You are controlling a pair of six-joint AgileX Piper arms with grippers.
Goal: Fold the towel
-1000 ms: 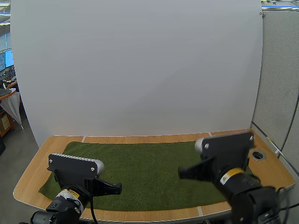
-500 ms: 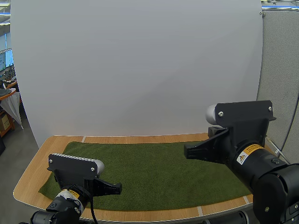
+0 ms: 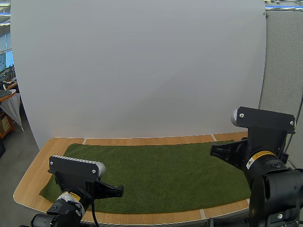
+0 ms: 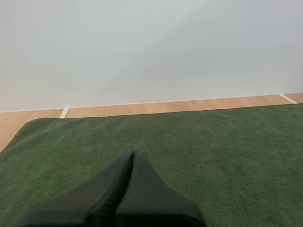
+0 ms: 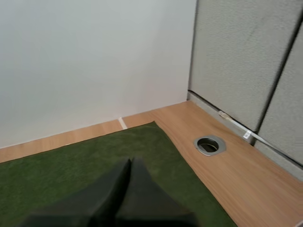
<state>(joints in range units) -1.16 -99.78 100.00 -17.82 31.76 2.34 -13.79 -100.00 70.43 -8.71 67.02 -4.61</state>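
Green towel [image 3: 161, 172] spread flat on wooden table [image 3: 31, 177]. Left gripper [image 3: 118, 190] above towel's near left part, fingers pressed together, empty. Right gripper [image 3: 215, 151] above towel's right side, fingers together, empty.

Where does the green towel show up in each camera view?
High view: towel spread flat across the table.
Left wrist view: under and beyond the shut left claw.
Right wrist view: under the shut right claw, its corner near the metal grommet.
Shared landmark: the bare wooden strip of table along the towel's far edge.
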